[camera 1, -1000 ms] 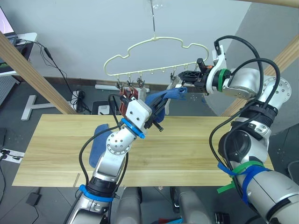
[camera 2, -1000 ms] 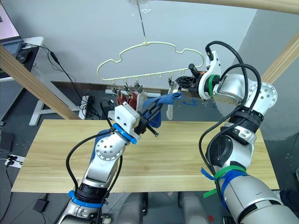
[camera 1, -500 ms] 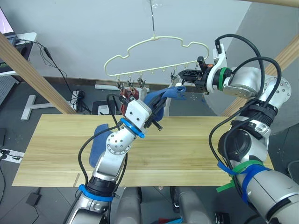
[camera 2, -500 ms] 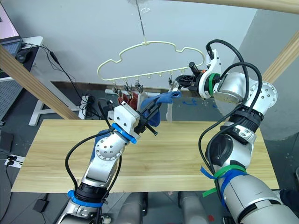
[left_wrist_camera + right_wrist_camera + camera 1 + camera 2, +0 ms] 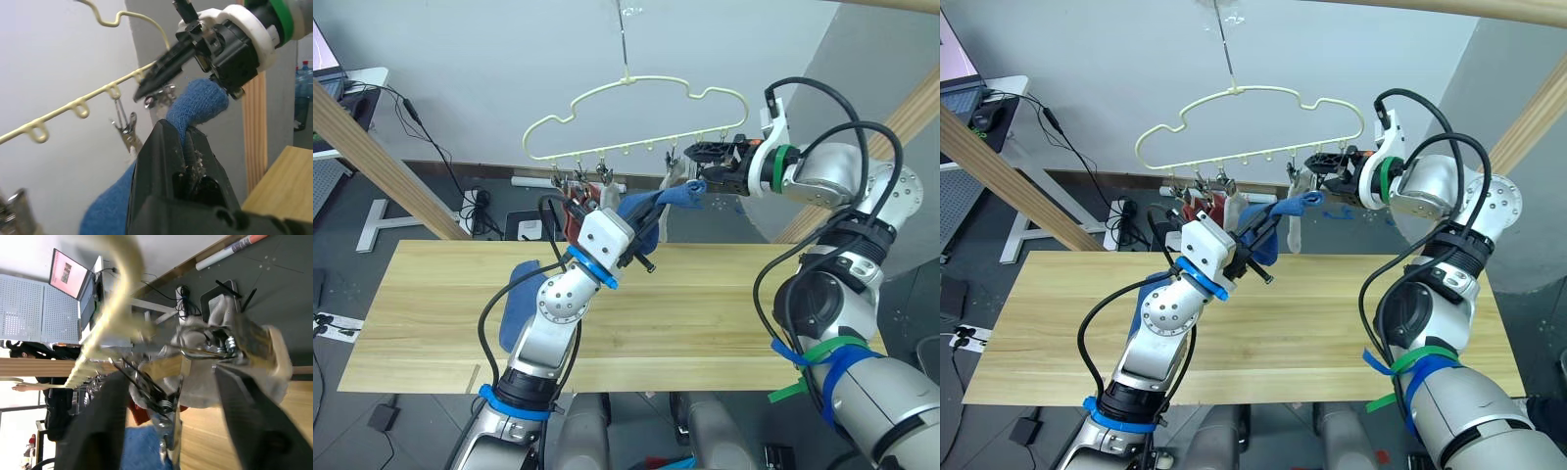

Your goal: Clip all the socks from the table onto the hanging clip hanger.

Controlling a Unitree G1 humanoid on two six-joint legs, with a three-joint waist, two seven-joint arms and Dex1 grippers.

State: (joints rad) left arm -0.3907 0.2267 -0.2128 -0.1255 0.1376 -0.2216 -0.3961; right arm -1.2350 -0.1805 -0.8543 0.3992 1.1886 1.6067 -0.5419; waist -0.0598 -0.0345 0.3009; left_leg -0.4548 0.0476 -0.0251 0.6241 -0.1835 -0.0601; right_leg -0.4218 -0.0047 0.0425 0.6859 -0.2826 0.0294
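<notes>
The pale yellow clip hanger (image 5: pixel 636 93) hangs from a hook above the table (image 5: pixel 754 294). My left gripper (image 5: pixel 644 235) is raised and shut on a blue sock (image 5: pixel 666 201), whose free tip reaches up to a clip (image 5: pixel 157 100) at the hanger's right end. My right gripper (image 5: pixel 698 164) stands open around that clip, just above the sock tip. Two rust red socks (image 5: pixel 576 211) hang from the left clips and a light grey sock (image 5: pixel 1295 225) from a right one. Another blue sock (image 5: pixel 521 294) lies on the table behind my left arm.
Slanted wooden beams stand at the left (image 5: pixel 372 147) and right (image 5: pixel 906 122) of the table. A desk with a screen (image 5: pixel 333 73) and floor cables (image 5: pixel 475 206) lie behind on the left. Bare tabletop stretches on both sides of my left arm.
My right gripper has opened from shut at the hanger's right end. The hanger has swung a little to the left. The left gripper still holds the blue sock up.
</notes>
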